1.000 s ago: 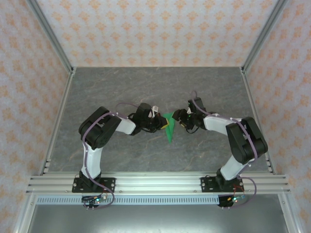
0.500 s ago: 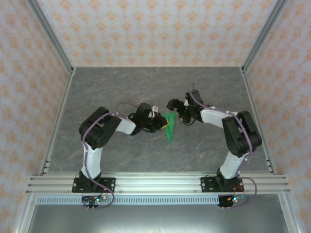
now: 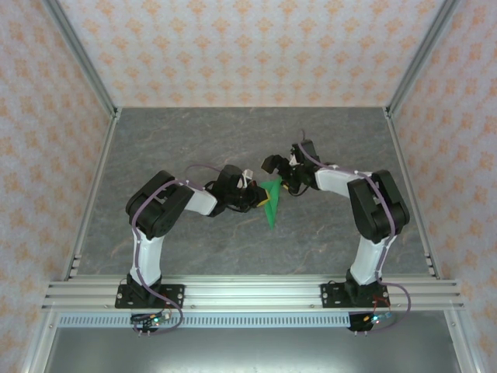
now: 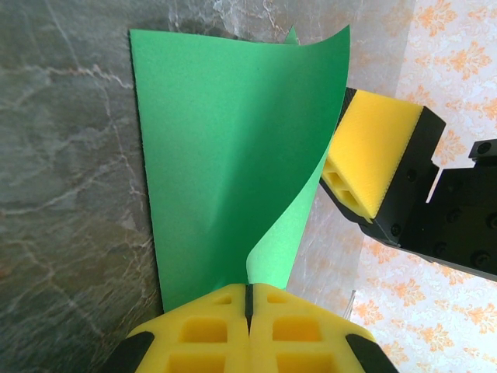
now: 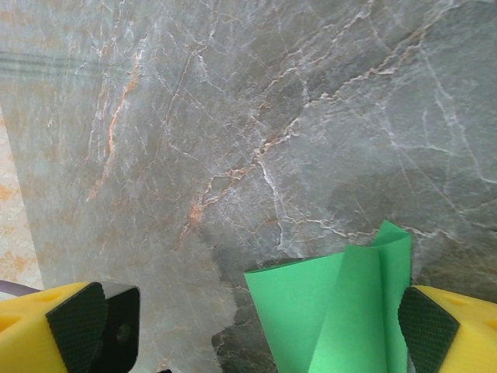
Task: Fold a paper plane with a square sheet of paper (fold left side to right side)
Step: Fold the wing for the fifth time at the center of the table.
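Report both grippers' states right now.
Left gripper: closed, pinching the paper.
Right gripper: open, holding nothing.

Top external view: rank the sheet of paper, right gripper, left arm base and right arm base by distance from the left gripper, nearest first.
1. The sheet of paper: mid-table, pinched in the left gripper.
2. The right gripper: just right of the paper, fingers open.
3-4. The left arm base and the right arm base: both at the near edge, too close to call.
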`<action>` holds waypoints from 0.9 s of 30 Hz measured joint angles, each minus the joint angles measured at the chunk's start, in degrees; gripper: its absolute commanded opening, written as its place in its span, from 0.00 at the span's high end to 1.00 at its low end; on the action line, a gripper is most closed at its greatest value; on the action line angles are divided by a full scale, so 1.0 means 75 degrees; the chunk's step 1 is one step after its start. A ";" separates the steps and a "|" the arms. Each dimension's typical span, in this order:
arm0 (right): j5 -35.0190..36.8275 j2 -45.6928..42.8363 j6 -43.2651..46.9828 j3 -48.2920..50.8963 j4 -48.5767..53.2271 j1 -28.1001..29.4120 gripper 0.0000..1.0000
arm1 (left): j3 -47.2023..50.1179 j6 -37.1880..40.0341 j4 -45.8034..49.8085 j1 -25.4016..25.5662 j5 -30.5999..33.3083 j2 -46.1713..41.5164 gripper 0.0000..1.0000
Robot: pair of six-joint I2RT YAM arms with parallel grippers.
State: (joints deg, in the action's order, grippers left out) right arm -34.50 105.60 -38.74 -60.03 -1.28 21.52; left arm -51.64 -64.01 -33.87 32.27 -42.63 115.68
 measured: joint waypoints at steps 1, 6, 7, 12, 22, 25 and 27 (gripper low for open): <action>-0.0003 0.0003 -0.0003 -0.0015 0.0003 0.0012 0.00 | 0.0000 -0.0003 0.0000 0.0000 0.0000 0.0000 1.00; -0.0003 0.0073 0.0000 -0.0140 0.0070 0.0029 0.00 | 0.0000 -0.0003 0.0000 0.0000 0.0000 0.0000 1.00; 0.0000 0.0111 0.0000 -0.0178 0.0087 0.0029 0.00 | 0.0000 -0.0003 -0.0003 0.0000 -0.0003 0.0000 1.00; 0.0000 0.0294 0.0044 -0.0385 0.0329 0.0029 0.00 | 0.0000 -0.0003 -0.0003 0.0000 0.0000 0.0000 1.00; 0.0323 0.0609 0.0670 -0.1180 0.1582 0.0198 0.00 | 0.0000 0.0187 0.0149 -0.0003 0.0003 0.0000 1.00; 0.0475 0.0656 0.0842 -0.1323 0.1842 0.0274 0.00 | 0.0000 0.0309 0.0303 -0.0003 0.0020 -0.0003 1.00; 0.0557 0.0676 0.0927 -0.1378 0.1941 0.0303 0.00 | -0.0003 0.0353 0.0353 -0.0003 0.0035 -0.0003 1.00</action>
State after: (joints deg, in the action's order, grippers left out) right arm -30.33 110.67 -31.79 -70.37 13.28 23.79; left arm -51.66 -61.36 -31.22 32.25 -42.37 115.66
